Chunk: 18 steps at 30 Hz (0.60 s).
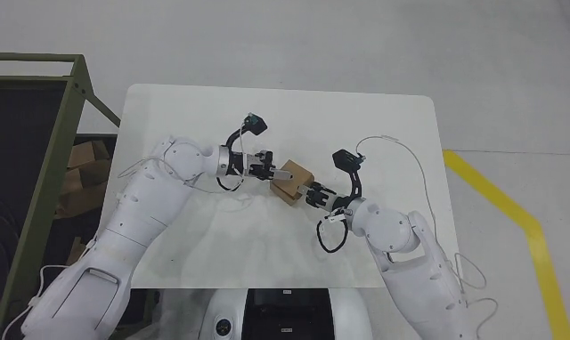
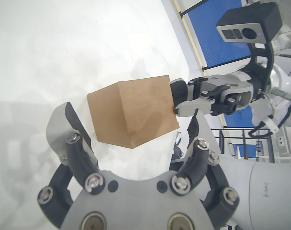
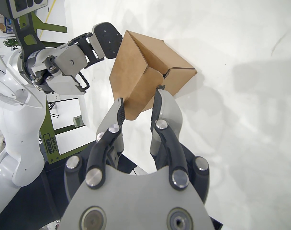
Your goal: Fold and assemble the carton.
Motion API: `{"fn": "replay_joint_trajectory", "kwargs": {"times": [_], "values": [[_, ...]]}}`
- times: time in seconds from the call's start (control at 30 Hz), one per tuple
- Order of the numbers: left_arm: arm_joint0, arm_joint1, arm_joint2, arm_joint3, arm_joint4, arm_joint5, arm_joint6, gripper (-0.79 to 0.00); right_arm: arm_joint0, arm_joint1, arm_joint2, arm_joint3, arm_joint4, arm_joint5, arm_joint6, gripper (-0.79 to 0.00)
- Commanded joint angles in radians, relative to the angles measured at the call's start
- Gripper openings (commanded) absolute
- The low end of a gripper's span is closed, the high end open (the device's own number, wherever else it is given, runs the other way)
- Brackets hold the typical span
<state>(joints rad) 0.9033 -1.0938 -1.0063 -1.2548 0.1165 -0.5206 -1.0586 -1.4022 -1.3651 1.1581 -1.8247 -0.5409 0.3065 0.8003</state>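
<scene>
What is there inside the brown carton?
Through the open side of the carton only its own folded flaps and bare inner walls show, no contents. The deeper corner is hidden behind a flap that sits between the jaws of the right gripper.

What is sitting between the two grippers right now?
The carton, seen best in the top view. The right gripper is part open at one side of it, and the left gripper is open at the opposite side.
</scene>
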Motion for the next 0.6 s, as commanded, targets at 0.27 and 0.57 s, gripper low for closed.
{"fn": "replay_joint_trajectory", "kwargs": {"times": [0.27, 0.57], "values": [[-0.037, -0.016, 0.042, 0.077, -0.14, 0.008, -0.051, 0.0, 0.004, 0.007, -0.007, 0.0, 0.006, 0.002, -0.004, -0.554], [-0.052, -0.024, 0.071, 0.096, -0.153, 0.0, -0.05, 0.0, 0.015, 0.012, -0.022, 0.002, -0.011, 0.024, -0.003, -0.551]]}}
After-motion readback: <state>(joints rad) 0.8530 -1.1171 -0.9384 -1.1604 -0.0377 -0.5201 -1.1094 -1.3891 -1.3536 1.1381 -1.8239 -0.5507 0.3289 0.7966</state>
